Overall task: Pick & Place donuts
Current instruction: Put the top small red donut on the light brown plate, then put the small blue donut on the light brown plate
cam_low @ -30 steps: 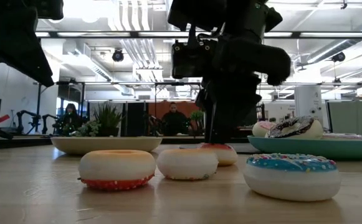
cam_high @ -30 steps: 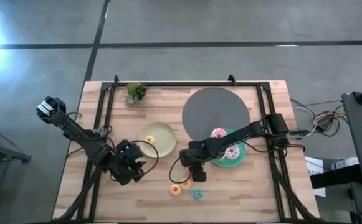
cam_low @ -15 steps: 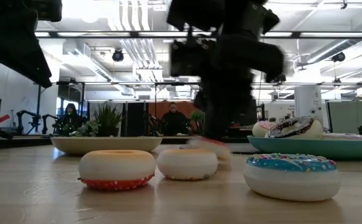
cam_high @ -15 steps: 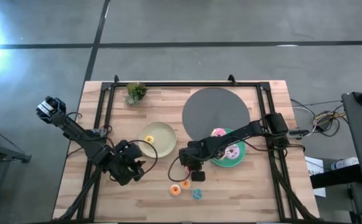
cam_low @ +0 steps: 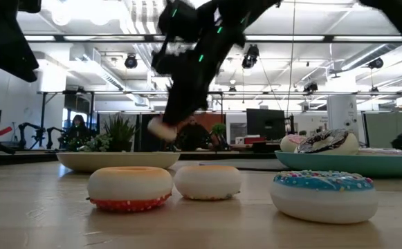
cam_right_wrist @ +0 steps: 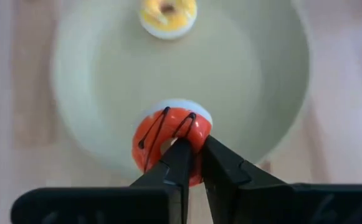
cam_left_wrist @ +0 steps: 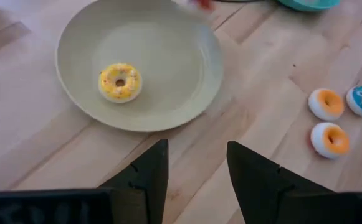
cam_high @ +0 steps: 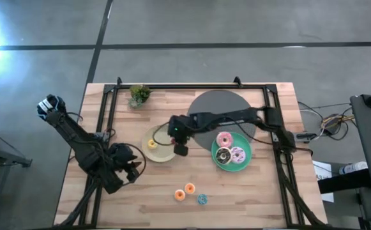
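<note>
A wooden table (cam_high: 262,191) holds a cream plate (cam_high: 165,152) at centre and a teal plate (cam_high: 244,165) to its right. The right gripper (cam_right_wrist: 193,163) hangs above the cream plate's right rim, fingers pinching a red mini donut (cam_right_wrist: 168,138). A yellow donut (cam_high: 151,144) lies on that plate. Three larger donuts (cam_high: 230,148) fill the teal plate. Two orange-topped minis (cam_high: 184,191) and a blue one (cam_high: 202,199) sit on open wood near the front edge. The left gripper (cam_left_wrist: 196,165) waits left of them, fingers spread.

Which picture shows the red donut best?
The right wrist view: the red donut fills the middle, pinched by the right pincer above the cream plate. The low view shows a blur; the high and left wrist views barely show it.
</note>
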{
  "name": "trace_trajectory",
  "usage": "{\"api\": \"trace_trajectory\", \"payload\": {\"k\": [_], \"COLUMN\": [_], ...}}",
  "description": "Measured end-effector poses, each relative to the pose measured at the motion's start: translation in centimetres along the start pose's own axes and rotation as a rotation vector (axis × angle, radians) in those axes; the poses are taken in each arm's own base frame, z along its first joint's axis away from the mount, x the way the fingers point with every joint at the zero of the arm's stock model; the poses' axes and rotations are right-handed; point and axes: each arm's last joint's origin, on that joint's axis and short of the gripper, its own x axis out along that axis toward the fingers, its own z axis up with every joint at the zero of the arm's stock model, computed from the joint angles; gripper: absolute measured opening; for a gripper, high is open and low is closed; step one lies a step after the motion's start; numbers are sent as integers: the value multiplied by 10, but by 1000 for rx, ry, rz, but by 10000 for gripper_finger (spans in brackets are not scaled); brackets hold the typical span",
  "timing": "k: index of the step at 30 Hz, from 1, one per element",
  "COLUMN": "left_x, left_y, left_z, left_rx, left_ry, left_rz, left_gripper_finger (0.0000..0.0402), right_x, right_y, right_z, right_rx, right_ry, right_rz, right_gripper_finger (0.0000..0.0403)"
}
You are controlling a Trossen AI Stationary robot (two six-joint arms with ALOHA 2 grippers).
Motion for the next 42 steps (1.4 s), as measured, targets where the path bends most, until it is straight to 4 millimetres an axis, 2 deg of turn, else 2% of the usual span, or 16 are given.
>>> {"api": "trace_trajectory", "payload": {"k": [4, 10, 19, 26, 30, 32, 38, 42], "left_x": [0, 0, 0, 0, 0, 0, 2, 6], "left_y": [0, 0, 3, 3, 3, 3, 4, 7], "left_z": [0, 0, 0, 0, 0, 0, -1, -4], "left_rx": [-23, -49, -25, -28, -27, -23, -15, -2], "left_ry": [-8, -9, -33, -33, -33, -33, -45, -43], "left_rz": [-1, -2, 24, 24, 23, 23, 25, 32], "left_gripper_finger": [137, 137, 137, 137, 137, 137, 137, 137], "right_x": [25, 29, 42, 9, -9, -18, -39, -74], "right_y": [-5, -11, -6, 1, 1, 9, 40, 65], "right_z": [11, 29, 27, 41, 42, 37, -1, -32], "right_rx": [5, 7, -37, -114, -135, -183, -276, -280], "right_ry": [51, 135, 242, 157, 161, 182, 198, 96], "right_rz": [8, -32, -34, -82, -87, -61, -9, 20], "right_gripper_finger": [36, 51, 138, 186, 196, 198, 194, 186]}}
